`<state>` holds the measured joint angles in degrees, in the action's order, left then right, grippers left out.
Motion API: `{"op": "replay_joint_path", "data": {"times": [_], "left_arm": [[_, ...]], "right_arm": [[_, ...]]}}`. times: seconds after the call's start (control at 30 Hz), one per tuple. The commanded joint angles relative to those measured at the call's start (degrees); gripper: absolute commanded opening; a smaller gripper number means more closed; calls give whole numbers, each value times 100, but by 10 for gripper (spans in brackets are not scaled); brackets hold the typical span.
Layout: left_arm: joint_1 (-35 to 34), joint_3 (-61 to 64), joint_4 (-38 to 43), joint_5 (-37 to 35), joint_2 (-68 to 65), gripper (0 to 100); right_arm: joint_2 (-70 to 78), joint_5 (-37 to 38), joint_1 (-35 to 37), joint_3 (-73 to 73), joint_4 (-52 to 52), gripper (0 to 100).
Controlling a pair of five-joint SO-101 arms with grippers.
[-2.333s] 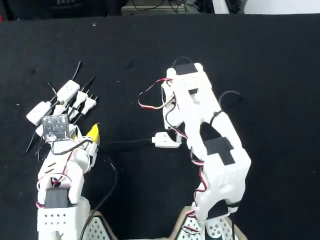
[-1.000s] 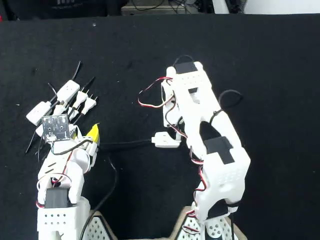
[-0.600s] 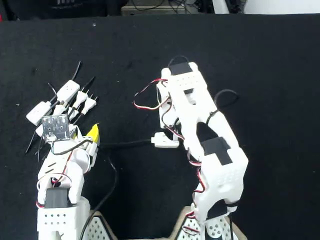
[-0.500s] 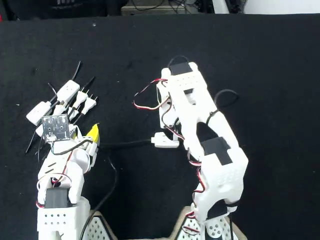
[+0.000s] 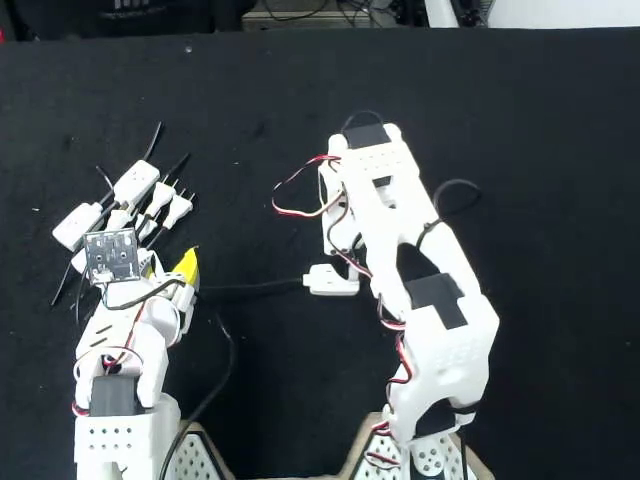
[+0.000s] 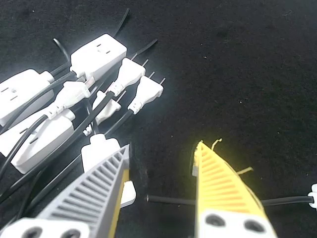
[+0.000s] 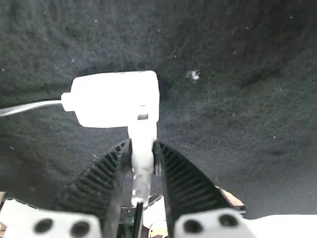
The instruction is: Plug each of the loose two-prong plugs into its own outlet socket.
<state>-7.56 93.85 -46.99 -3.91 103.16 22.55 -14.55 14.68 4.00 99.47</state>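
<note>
My right gripper (image 7: 142,145) is shut on a white two-prong plug (image 7: 141,168) whose front end meets a white outlet socket (image 7: 116,99) lying on the black table. From above, that socket (image 5: 331,281) sits just left of the right arm (image 5: 400,240), with a black cable running left from it. At the left lies a tangle of white outlet blocks (image 6: 98,52) and loose plugs (image 6: 148,90) (image 6: 130,73) on black cords; the high view shows the pile (image 5: 130,205) too. My left gripper (image 6: 162,148) hangs open just short of the pile, nothing between its fingers.
A black cable (image 5: 250,288) crosses the table from the socket toward the left arm (image 5: 125,340) and ends near the left gripper. The far edge and right side of the black table (image 5: 540,150) are bare.
The right arm swung slightly to the left and has come back right, still holding the plug at the socket. The left arm and the pile have not moved.
</note>
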Motion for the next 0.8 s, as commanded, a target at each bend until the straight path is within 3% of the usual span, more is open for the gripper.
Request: {"op": "replay_joint_path", "data": {"times": [0.0, 0.53, 0.77], "left_arm": [[-22, -110, 88, -53, 44, 213], [-22, -110, 88, -53, 44, 213], [-22, -110, 88, -53, 44, 213]], "right_arm": [[48, -70, -105, 268, 0, 11], [57, -35, -97, 233, 9, 11], [725, -26, 281, 505, 114, 11]]}}
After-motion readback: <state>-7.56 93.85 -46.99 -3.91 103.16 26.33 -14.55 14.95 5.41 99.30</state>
